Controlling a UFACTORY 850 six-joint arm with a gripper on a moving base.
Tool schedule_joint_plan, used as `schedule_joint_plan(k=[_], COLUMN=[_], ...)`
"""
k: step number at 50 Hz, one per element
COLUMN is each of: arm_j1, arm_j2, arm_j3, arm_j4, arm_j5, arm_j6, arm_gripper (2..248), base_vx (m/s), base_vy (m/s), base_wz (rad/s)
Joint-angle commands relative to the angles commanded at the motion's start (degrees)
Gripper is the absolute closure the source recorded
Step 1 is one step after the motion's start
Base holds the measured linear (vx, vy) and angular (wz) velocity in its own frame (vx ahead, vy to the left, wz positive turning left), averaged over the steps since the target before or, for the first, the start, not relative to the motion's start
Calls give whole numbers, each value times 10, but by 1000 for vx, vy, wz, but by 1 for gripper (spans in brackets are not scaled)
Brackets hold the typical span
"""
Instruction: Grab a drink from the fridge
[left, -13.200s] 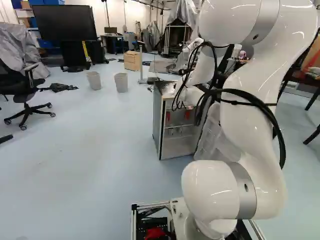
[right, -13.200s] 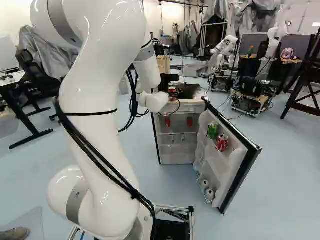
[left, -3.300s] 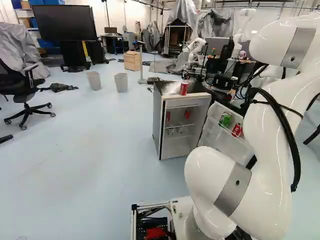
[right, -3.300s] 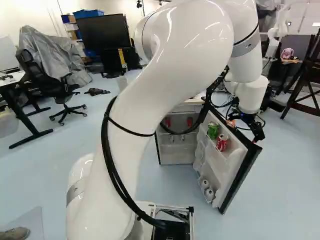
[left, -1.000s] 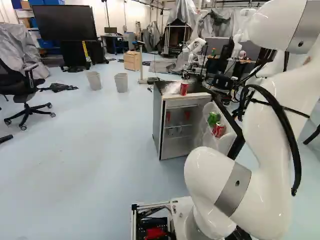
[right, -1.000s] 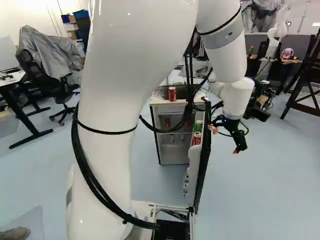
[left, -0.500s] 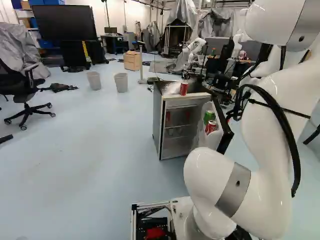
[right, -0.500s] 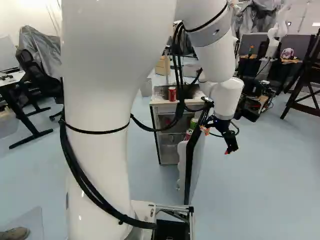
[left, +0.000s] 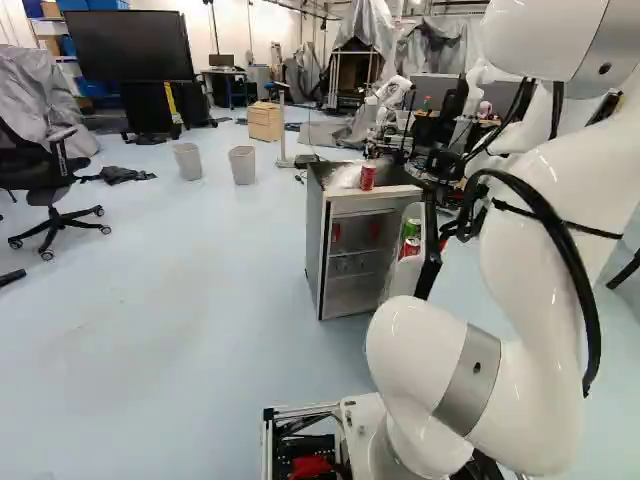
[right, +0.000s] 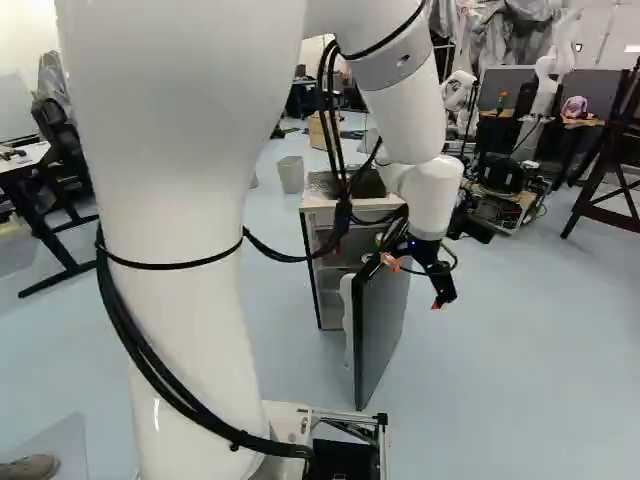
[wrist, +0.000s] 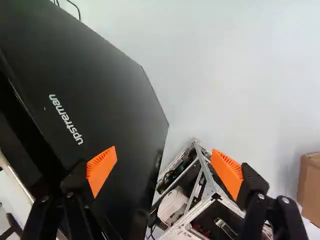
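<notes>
With a red can (left: 367, 177) on the fridge (left: 315, 240), the job seemed down to closing the door (right: 382, 325); the wide-spread, empty pincer (wrist: 165, 171) next had to push it inward.

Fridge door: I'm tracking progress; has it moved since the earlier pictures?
Yes: in the right base view, the fridge door has swung left, toward the unmoved cabinet.

Left base view: one fridge (left: 355, 262), two red cans (left: 367, 177), one green can (left: 411, 228) near the centre; two bins (left: 188, 161), one big screen (left: 130, 45), one chair (left: 50, 185) upper left.
</notes>
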Motion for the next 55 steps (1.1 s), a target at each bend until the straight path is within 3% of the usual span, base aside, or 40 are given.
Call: schedule_joint_plan(k=[55], arm_j1=[96], arm_j2=[77], arm_j3=[96], arm_j4=[0], arm_j5=[0], arm_j6=[0], arm_gripper=[3], base_vx=[0], base_vy=[0], base_wz=[0])
